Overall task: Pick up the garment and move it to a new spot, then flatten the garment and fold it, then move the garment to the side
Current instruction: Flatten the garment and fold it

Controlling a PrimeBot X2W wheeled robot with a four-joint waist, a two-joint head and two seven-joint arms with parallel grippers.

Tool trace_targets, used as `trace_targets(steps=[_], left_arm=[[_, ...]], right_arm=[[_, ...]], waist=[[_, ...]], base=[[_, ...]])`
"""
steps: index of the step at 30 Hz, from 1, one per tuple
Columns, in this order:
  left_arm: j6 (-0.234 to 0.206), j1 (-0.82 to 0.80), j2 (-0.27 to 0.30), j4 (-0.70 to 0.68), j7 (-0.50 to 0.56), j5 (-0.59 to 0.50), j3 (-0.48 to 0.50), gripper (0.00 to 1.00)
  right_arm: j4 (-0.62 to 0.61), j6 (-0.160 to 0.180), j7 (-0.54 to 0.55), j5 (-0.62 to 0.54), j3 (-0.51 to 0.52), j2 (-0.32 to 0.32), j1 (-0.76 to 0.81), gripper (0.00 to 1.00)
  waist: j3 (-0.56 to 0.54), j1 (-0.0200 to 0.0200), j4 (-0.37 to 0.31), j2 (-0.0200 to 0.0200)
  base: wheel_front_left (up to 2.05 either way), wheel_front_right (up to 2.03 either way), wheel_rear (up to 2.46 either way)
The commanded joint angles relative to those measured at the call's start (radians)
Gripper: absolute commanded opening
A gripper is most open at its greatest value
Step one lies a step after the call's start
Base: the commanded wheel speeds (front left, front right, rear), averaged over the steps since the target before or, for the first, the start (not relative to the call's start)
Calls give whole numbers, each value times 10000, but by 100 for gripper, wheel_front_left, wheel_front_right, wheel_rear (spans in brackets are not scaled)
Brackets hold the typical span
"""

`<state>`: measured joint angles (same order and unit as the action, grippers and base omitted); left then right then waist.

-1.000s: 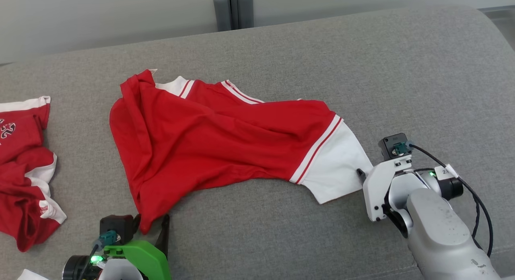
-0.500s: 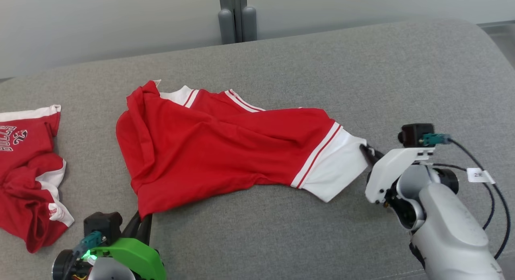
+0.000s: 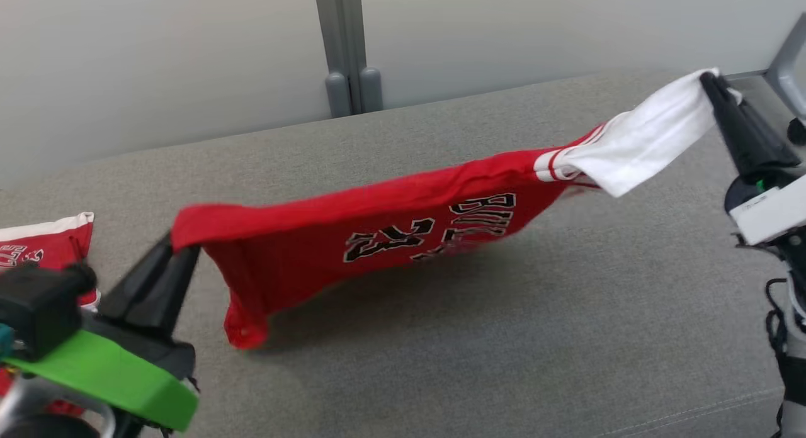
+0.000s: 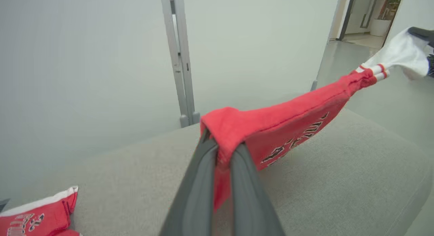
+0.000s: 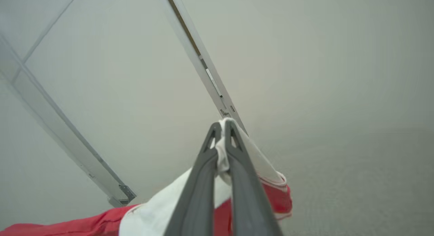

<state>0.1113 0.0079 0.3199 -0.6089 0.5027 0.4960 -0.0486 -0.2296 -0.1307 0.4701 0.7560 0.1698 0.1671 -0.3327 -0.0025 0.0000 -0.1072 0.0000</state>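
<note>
The garment [image 3: 378,230] hangs stretched across the middle of the head view. It is off the couch [image 3: 504,350] along most of its length, and only its lowest red corner, left of centre, seems to brush the cushion. The left gripper [image 3: 179,248], at the lower left of the frame, has its jaws pressed together on a bunched red edge. Its wrist view shows cloth wedged between the two fingers right up to the tips. The right gripper [image 3: 710,80], at the upper right, pinches the end of the white sleeve [image 3: 642,142], and its own wrist view shows a thin fold of white held close to the fingertips (not much cloth to spare there). I judge this to be the carry to a new spot. The chief risk is that shallow sleeve hold: with the cloth taut between the arms, any wider spread could pull the sleeve out, and the garment would swing down from the left hold into a heap. The right end sits higher than the left, so the body sags and twists, and if set down like that it would likely land creased or folded under. A second shirt [image 3: 44,236] lies at the left edge, near the left gripper, and a low sweep leftward could drag or cover it.
</note>
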Motion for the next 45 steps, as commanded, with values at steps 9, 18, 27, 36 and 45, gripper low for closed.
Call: trace_targets(steps=[9, 18, 27, 36, 45], left_arm=[[-29, -3702, 1513, -1343, 2673, 2129, 587, 0], [95, -8492, 2117, 1851, 3619, 2043, -228, 0], [164, -14224, 1289, 7811, 318, -432, -1410, 0], [195, -17020, 483, 11875, -3835, -894, -2556, 0], [184, -13592, 1167, 12923, -5749, 695, -4556, 0]], right_arm=[[-2078, -1, 2573, -296, 1598, -683, -2822, 0], [-183, 0, 3053, -2446, 1610, -957, -6650, 0], [4922, 4, -966, -5318, 2190, -1143, -12036, 0], [10210, 0, -4752, -4662, 1678, -1131, -15241, 0], [11104, 0, -6822, -2009, -1355, -1122, -11009, 0]], waist=[[831, 0, -699, 0], [3787, 0, -697, 0], [6424, 0, -319, 0], [7486, 0, -16, 0], [6489, 0, -282, 0]], base=[[0, 0, 0], [0, 0, 0], [0, 0, 0], [0, 0, 0], [0, 0, 0]])
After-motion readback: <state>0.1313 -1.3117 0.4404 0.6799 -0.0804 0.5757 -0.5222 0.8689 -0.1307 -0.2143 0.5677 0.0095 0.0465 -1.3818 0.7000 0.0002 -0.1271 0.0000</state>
